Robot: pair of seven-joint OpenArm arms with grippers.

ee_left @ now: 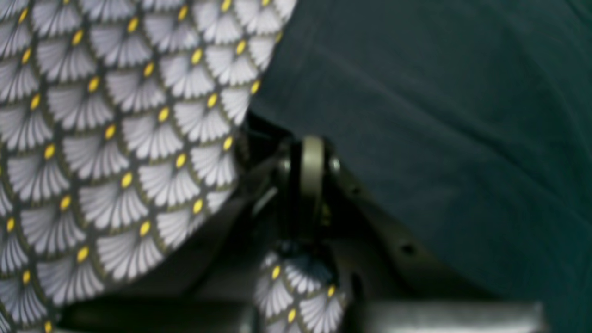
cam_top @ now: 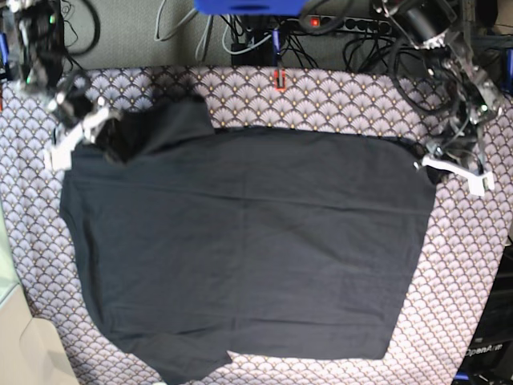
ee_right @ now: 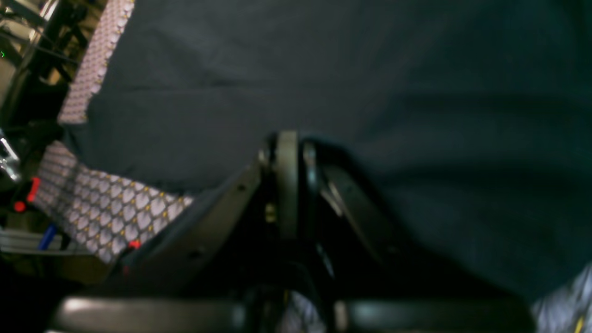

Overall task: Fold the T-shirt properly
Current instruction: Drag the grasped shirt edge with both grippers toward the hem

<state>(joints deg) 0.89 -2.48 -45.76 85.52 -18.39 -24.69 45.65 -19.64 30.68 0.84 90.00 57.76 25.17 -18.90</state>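
The black T-shirt [cam_top: 248,257] is spread out over the scallop-patterned tablecloth [cam_top: 337,100], its far edge held up by both grippers. It also fills part of the left wrist view [ee_left: 439,115] and most of the right wrist view [ee_right: 370,69]. My right gripper [cam_top: 96,128] is at the shirt's far left shoulder, where the fabric is bunched and raised. Its jaws stand together on the black cloth in the right wrist view [ee_right: 287,148]. My left gripper [cam_top: 433,159] is at the shirt's far right corner. Its jaws stand together at the shirt's edge in the left wrist view [ee_left: 312,155].
Cables, a power strip [cam_top: 353,24] and equipment lie beyond the far table edge. The tablecloth [ee_left: 115,138] shows around the shirt on all sides. The table's edge and dark gear [ee_right: 27,92] show at the left of the right wrist view.
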